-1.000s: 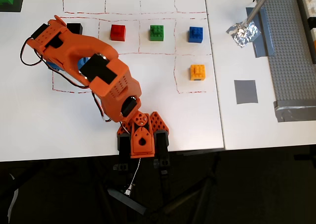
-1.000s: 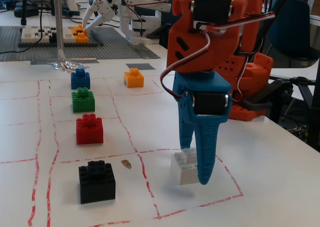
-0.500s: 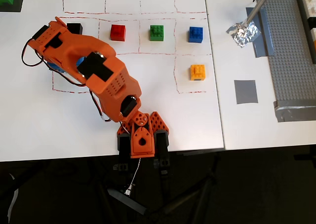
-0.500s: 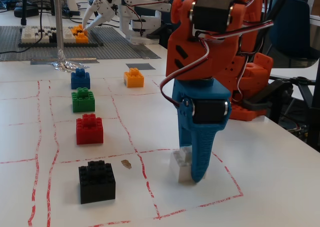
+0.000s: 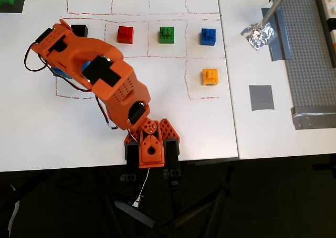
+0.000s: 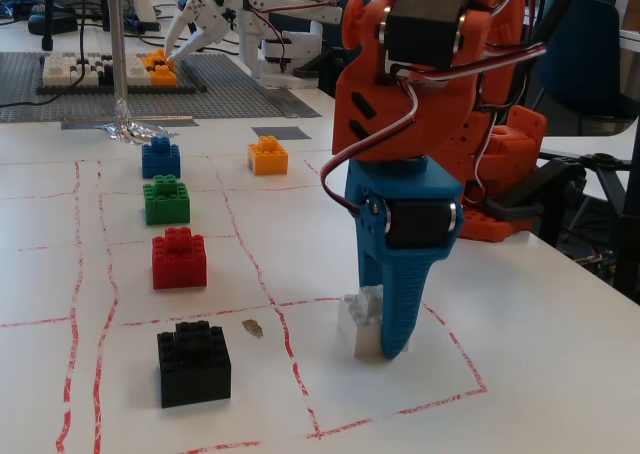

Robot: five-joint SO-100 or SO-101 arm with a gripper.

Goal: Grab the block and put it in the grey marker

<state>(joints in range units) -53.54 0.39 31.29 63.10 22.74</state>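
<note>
In the fixed view the white block (image 6: 358, 320) sits in the near red-outlined square, slightly tilted, with its bottom edge just at the table. My blue gripper (image 6: 386, 346) points straight down and is shut on the block, one finger covering its right side. From overhead, my orange arm (image 5: 100, 75) hides the block, and only a bit of blue shows beneath it. The grey marker (image 5: 261, 97) is a flat square patch far to the right past the red grid; in the fixed view the grey marker (image 6: 280, 133) lies at the back behind the orange brick.
Black (image 6: 193, 362), red (image 6: 179, 258), green (image 6: 166, 199) and blue (image 6: 160, 157) bricks stand in a row, with an orange brick (image 6: 267, 156) beside them. Crumpled foil (image 5: 258, 35), a pole and a grey baseplate (image 5: 310, 49) lie beyond the marker. A white robot arm (image 6: 250, 4) stands at the back.
The gripper came down over the white block and its fingers closed on it. The block shifted slightly and now sits tilted between them.
</note>
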